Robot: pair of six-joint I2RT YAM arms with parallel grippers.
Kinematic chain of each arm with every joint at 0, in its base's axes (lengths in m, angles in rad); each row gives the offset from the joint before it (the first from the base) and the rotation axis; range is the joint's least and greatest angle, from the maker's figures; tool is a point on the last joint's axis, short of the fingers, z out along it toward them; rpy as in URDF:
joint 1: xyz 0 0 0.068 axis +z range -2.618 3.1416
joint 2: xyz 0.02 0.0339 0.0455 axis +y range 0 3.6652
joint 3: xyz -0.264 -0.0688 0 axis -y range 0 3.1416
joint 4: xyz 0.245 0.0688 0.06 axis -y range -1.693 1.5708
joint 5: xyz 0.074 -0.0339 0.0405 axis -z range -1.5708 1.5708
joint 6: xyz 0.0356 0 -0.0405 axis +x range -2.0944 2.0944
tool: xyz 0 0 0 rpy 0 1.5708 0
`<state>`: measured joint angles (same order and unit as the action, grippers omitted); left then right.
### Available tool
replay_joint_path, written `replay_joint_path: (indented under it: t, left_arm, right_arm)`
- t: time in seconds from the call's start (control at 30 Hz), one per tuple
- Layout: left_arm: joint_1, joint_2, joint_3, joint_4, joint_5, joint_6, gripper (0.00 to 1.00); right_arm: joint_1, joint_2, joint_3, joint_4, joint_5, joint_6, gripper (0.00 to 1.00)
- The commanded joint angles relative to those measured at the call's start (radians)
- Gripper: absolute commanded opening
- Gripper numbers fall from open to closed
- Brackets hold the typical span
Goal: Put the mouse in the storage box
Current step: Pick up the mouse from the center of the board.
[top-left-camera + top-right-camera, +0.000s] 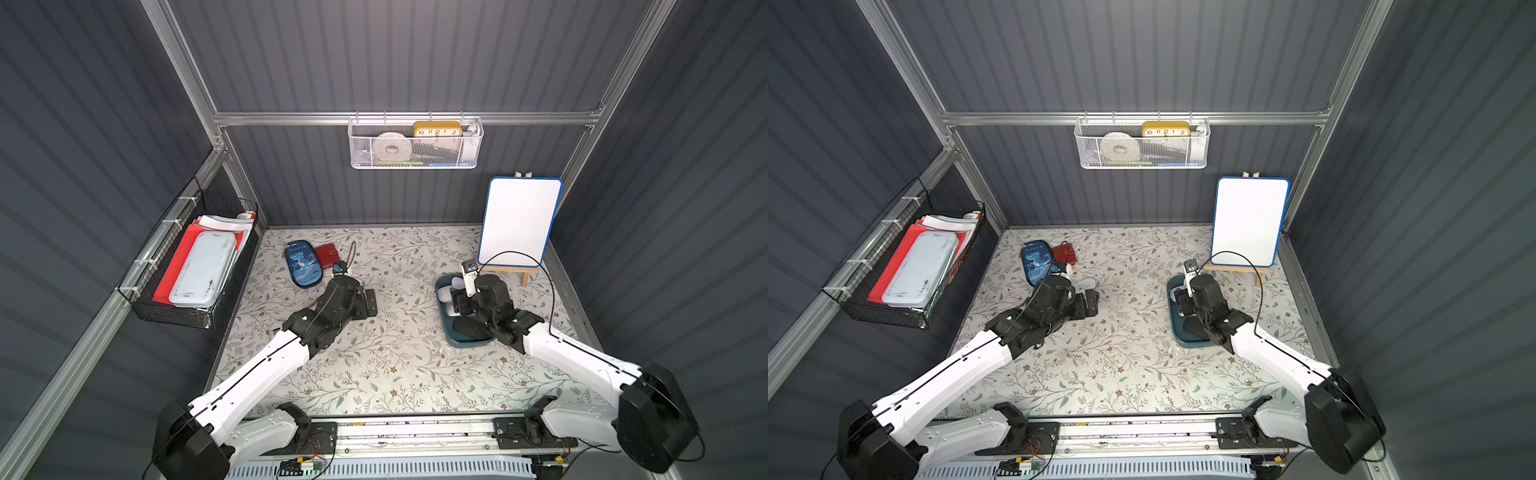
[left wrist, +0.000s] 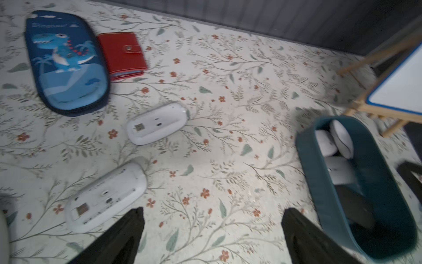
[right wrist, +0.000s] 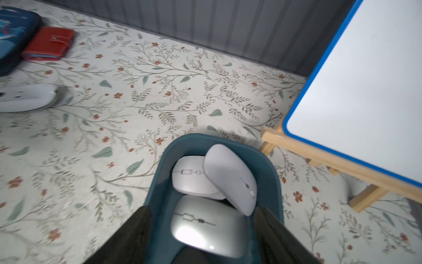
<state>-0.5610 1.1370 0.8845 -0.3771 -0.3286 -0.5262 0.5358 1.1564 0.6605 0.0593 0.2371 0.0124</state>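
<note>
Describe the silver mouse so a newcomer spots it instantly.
Find the blue-framed whiteboard; the teal storage box lies beside it. Inside, the silver mouse sits between two white mice and a black one: the only metallic-grey shell.

free: mid mat (image 1: 395, 353) | blocked: whiteboard easel (image 1: 519, 222) just beside storage box (image 1: 467, 343) far end

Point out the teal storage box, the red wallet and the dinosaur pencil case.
Dark teal plastic storage box (image 3: 196, 136): right wrist view, on its curved end rim.
Red snap-closure wallet (image 2: 118, 58): left wrist view, on its cover.
Blue oval dinosaur-print pencil case (image 2: 66, 61): left wrist view, on the dinosaur picture.
</note>
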Motion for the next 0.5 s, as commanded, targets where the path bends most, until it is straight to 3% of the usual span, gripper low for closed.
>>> replay_joint_path:
  t: [0.0, 0.13, 0.23, 0.47]
  left_arm:
    - [0.094, 0.042, -0.04, 0.056, 0.074, -0.088, 0.99]
    - [0.175, 0.144, -0.049, 0.121, 0.094, -0.114, 0.99]
    - [0.246, 0.223, -0.05, 0.167, 0.126, -0.097, 1.0]
    - [0.444, 0.375, -0.049, 0.27, 0.262, -0.051, 0.99]
  right_arm:
    - [0.036, -0.123, -0.085, 0.048, -0.123, 0.125, 0.78]
    - [0.112, -0.257, -0.181, 0.064, -0.13, 0.182, 0.79]
    - [0.181, -0.327, -0.212, 0.06, -0.106, 0.143, 0.8]
    - [0.228, -0.342, -0.228, 0.057, -0.083, 0.121, 0.82]
